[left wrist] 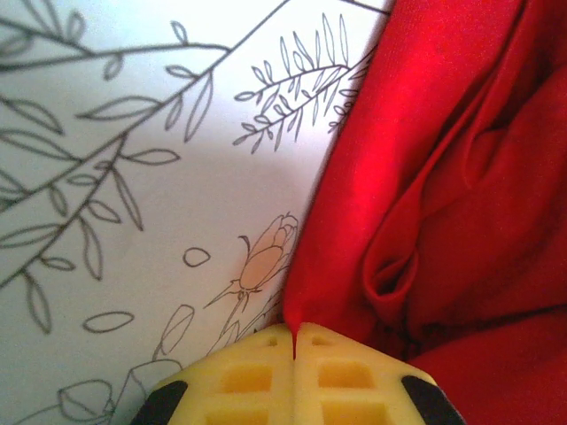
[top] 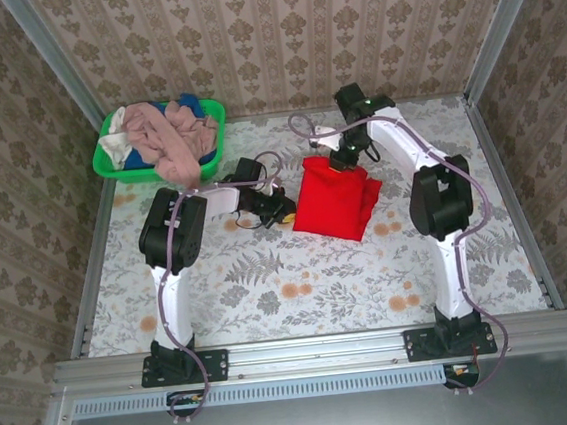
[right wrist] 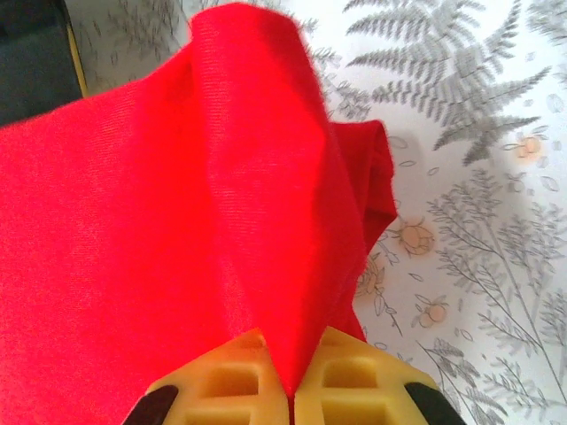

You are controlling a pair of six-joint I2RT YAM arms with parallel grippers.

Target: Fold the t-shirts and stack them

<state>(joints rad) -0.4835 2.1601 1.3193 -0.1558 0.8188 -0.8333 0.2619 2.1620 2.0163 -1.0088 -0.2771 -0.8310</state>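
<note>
A bright red t-shirt point(top: 336, 199) lies part folded in the middle of the table. My left gripper point(top: 286, 212) sits at its near left corner, shut on a thin edge of the red cloth point(left wrist: 416, 177), which runs up from between the yellow fingertips point(left wrist: 239, 372). At the shirt's far edge my right gripper point(top: 344, 162) is shut on a raised peak of the same red t-shirt point(right wrist: 177, 221). More t-shirts, dusty pink point(top: 177, 132), blue and white, are heaped in the green basket point(top: 209, 107).
The green basket stands at the table's back left corner, with a pink garment hanging over its front rim. Metal rails point(top: 317, 348) edge the floral table point(top: 301, 291) in front, and papered walls close in the other sides.
</note>
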